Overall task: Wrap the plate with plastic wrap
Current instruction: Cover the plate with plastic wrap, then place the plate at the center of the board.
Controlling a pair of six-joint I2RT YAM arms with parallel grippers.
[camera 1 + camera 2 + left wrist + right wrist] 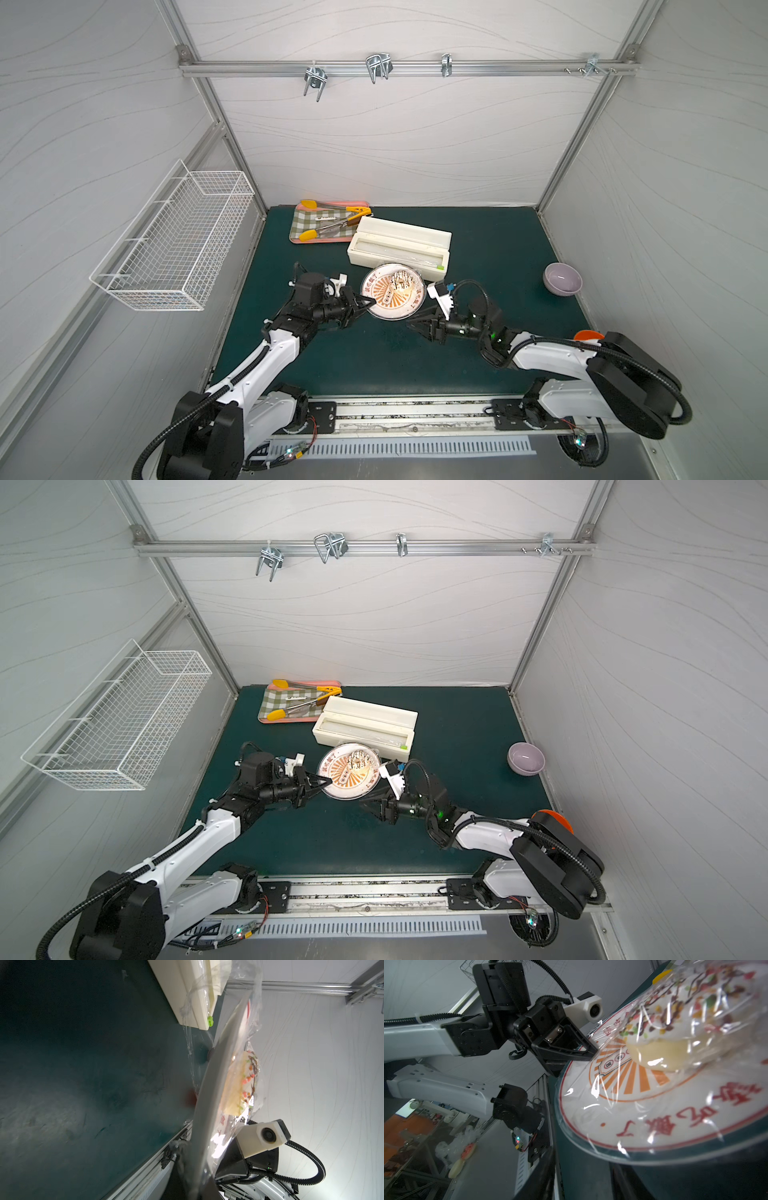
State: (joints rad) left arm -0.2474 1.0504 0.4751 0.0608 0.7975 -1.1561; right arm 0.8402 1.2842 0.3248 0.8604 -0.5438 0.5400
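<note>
Plate (395, 312): middle of the frame in both top views, between the two arms and just below the dispenser box (399, 247); white, with orange rays and red characters round the rim. In the left wrist view its grey underside shows with the desk (83, 1084) behind it, so this side is off the desk; if the far edge rests on something, I cannot tell.
Food piece (664, 1043): pale slice with brown lines and coloured bits, lying on the plate.
Plastic wrap (610, 1095): glossy creased film over the top of the plate and the food, passing beyond the rim; in the left wrist view some film hangs also at the edge of the dispenser box.
Left gripper (371, 300): comes from lower left; jaws clenched on the left rim of the plate, one finger over the film, one under the plate.
Right gripper (411, 323): comes from lower right, just beside the lower right rim; the jaws are released.
Tray (303, 220): checked, pink edge, upper left of the desk, carrying yellow-tipped tongs (336, 224).
Lilac bowl (562, 279): right side of the desk, well apart from the plate.
Orange bowl (588, 333): only a part shows behind the right arm.
Wire basket (174, 241): white, on the left wall.
</note>
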